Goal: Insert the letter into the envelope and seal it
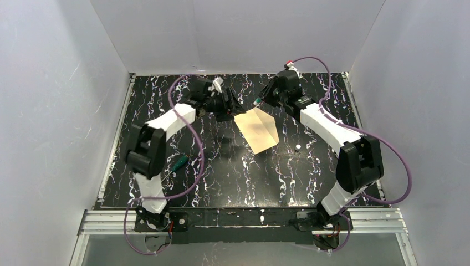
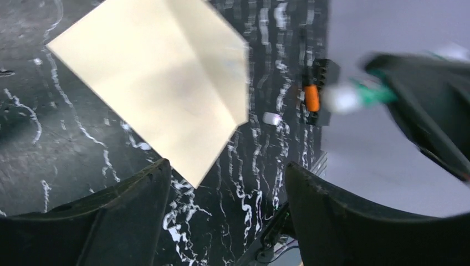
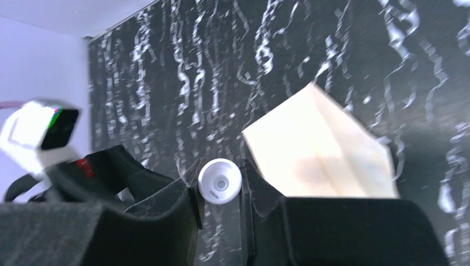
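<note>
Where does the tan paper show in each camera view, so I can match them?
Top external: tan paper just above centre, between the two arms' ends.
Left wrist: tan paper upper left, beyond the open left fingers.
Right wrist: tan paper right of centre, beyond the right fingers.
Shared landmark: the white-tipped stick held in the right fingers, seen in all three.

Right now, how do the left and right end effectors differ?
The left end effector is open and empty; the right end effector is shut on a white-tipped green tube. The left one is beside the tan paper's left corner; the right one is behind its far corner. Both point toward that paper.
</note>
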Motion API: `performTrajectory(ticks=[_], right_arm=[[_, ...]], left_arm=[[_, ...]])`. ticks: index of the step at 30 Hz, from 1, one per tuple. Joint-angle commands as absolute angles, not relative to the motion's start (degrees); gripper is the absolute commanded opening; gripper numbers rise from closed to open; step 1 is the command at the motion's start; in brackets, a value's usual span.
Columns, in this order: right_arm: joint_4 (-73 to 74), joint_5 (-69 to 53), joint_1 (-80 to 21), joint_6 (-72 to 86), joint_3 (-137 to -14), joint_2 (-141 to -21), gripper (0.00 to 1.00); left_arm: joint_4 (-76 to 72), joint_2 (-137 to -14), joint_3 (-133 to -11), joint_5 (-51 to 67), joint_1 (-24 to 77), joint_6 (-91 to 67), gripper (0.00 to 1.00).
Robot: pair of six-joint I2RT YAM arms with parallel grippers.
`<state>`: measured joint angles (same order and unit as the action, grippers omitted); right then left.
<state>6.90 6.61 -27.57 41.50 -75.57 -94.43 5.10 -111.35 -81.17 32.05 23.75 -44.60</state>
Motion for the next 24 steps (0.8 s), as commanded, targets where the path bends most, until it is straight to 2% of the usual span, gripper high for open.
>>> performTrajectory(ticks=[1, 7, 14, 20, 24], right_arm=[[14.79, -2.99, -27.52, 57.06, -78.8, -92.85, 0.01], [11.78, -12.86, -27.47, 67.18, -76.84, -90.94, 0.01], [6.59, -20.05, -27.42, 75.55, -74.52, -88.34, 0.01], [5.98, -23.27, -27.47, 77.06, -74.26, -87.69, 0.01], [5.0, -23.91, -27.5, 77.07, -73.43, -87.53, 0.01]], left_arm=[[-8.08, -96.92, -72.96, 36.6, 23.67, -33.73, 0.77], [-8.95, -89.62, -69.32, 42.79, 23.73, -24.15, 0.96], [-8.88, -89.26, -69.19, 43.57, 23.82, -24.74, 0.97], [-8.91, -92.04, -73.16, 52.53, 23.82, -28.82, 0.87], [-8.96, -95.17, -75.76, 58.88, 23.79, -32.63, 0.7]])
